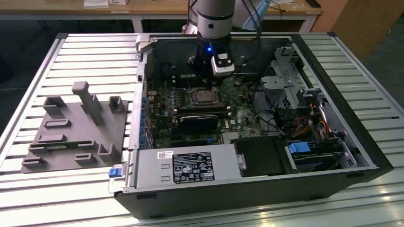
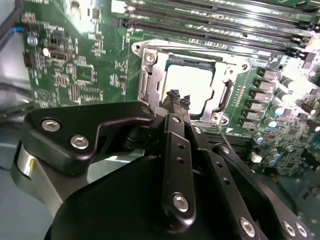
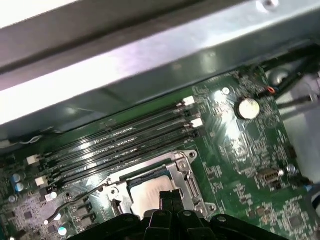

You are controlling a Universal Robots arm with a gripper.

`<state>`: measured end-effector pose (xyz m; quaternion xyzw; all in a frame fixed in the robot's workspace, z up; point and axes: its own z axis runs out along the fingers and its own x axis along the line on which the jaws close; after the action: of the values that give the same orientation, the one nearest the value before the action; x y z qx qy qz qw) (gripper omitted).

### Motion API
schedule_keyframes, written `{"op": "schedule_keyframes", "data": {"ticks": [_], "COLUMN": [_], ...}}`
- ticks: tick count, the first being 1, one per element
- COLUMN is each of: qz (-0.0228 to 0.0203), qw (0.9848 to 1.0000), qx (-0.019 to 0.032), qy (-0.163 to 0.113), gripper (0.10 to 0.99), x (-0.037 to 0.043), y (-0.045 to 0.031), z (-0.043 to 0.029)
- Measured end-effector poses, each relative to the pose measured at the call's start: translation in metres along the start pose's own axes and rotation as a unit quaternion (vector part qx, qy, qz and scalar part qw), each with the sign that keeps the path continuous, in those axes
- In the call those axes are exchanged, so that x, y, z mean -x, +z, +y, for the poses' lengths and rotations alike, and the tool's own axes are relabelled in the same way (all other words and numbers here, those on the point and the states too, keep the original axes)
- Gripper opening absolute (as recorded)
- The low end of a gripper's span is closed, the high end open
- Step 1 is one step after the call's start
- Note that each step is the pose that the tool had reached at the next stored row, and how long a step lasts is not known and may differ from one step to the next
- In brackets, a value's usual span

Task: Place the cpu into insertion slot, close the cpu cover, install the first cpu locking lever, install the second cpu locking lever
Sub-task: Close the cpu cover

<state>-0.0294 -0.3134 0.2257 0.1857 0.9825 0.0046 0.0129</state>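
Observation:
The cpu (image 2: 192,82), a flat silvery square, lies in the insertion slot (image 1: 203,97) on the green board inside the open computer case. The cpu cover (image 2: 150,75), a silver frame with a square window, lies down around it. My gripper (image 2: 178,97) hangs just above the socket with its black fingers pressed together and nothing between them. In the first wrist view the fingertips (image 3: 166,199) overlap the cpu (image 3: 145,197) and the cover's rim (image 3: 181,172). A thin wire lever (image 3: 75,202) runs beside the socket.
Long black memory slots (image 3: 125,145) run along the socket's far side, under the case's metal wall (image 3: 150,65). A black heatsink block (image 1: 198,120), power supply (image 1: 183,168) and drive cage (image 1: 294,80) crowd the case. A grey parts fixture (image 1: 75,127) sits at the exterior view's left.

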Motion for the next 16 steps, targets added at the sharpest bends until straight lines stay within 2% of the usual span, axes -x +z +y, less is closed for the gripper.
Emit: {"op": "schedule_keyframes", "data": {"ticks": [3, 12, 16], "qz": [0.0026, 0.0036, 0.0048], "qw": [0.9998, 0.9986, 0.9979], "qx": [0.0064, 0.008, 0.0112], "qy": [-0.017, -0.051, -0.064], "gripper": [0.102, 0.102, 0.102], "x": [0.0, -0.0026, -0.0039], "y": [0.0006, 0.0019, 0.0027], "z": [0.0, -0.0039, -0.007]}}
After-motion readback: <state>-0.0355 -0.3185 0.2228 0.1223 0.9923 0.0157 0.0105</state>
